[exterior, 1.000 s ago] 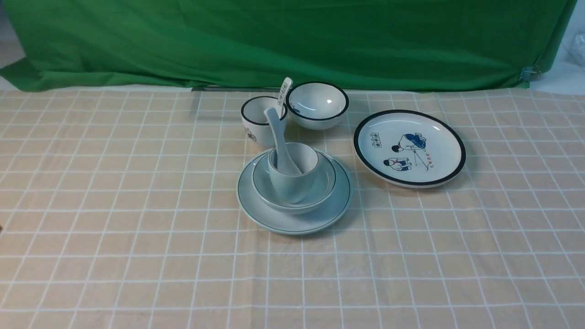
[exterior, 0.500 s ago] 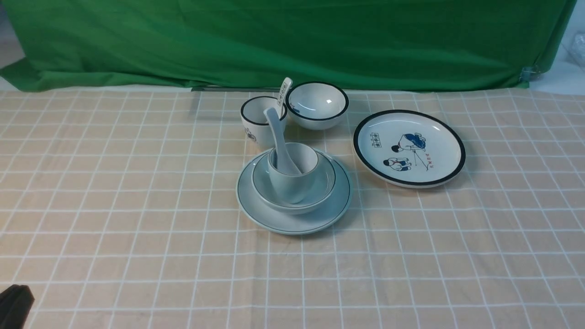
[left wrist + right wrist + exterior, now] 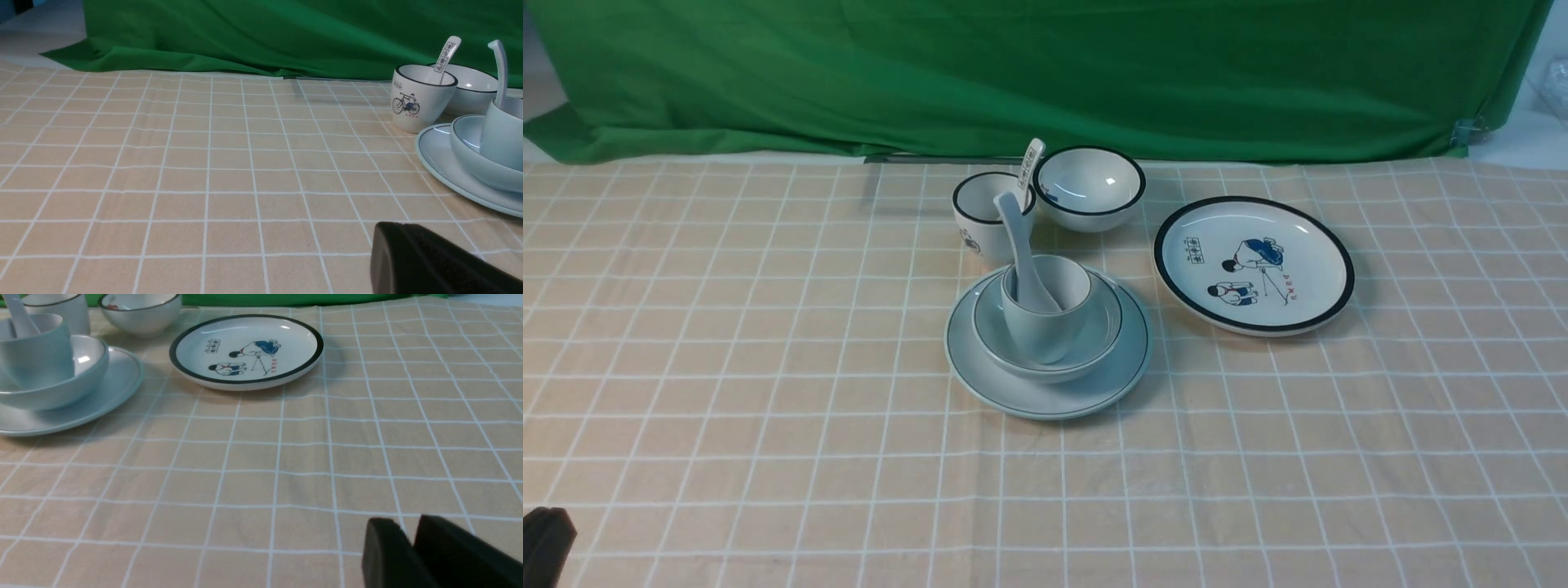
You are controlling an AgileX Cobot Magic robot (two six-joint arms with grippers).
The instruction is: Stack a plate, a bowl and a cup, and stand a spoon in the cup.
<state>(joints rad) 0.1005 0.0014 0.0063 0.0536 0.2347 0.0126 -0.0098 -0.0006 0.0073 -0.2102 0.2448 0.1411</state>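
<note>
I see left hand low at desk's near-left corner, clenched, empty, spoon standing in cup, cup in bowl, bowl on plate mid-desk, right hand w/ pads slightly parted, gripping nothing.

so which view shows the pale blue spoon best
The front view: the spoon shows almost whole, standing in the cup with its handle leaning up over the rim. The left wrist view catches only its handle at the frame edge; the right wrist view shows just a cropped stretch.
</note>
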